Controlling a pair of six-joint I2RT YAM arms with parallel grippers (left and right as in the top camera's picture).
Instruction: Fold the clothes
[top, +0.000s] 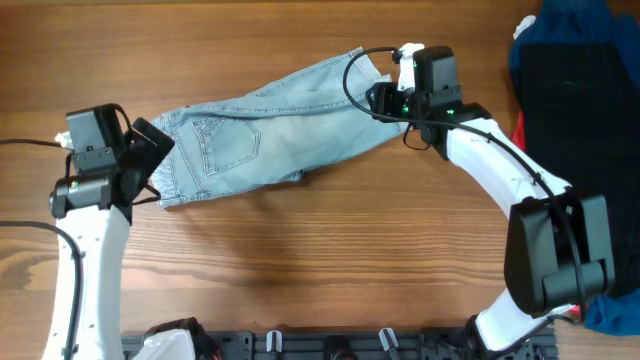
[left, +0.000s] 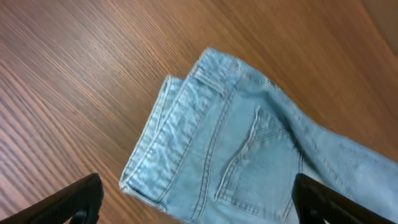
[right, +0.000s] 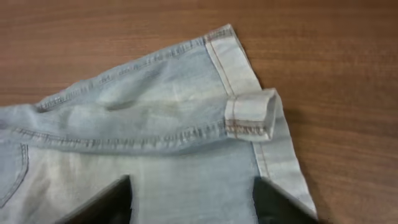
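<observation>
The light blue denim shorts (top: 270, 130) lie folded lengthwise on the wooden table, waistband at the left, cuffed hems at the upper right. My left gripper (top: 140, 165) hovers open at the waistband end; in the left wrist view its fingers (left: 199, 202) straddle the waistband and back pocket (left: 249, 155). My right gripper (top: 385, 95) is open over the hem end; in the right wrist view its fingers (right: 193, 202) spread above the leg fabric, near the cuffed hem (right: 249, 115). Neither gripper holds cloth.
A black garment (top: 565, 100) with dark blue and red clothes beneath it lies at the right edge of the table. A dark rack (top: 330, 345) runs along the front edge.
</observation>
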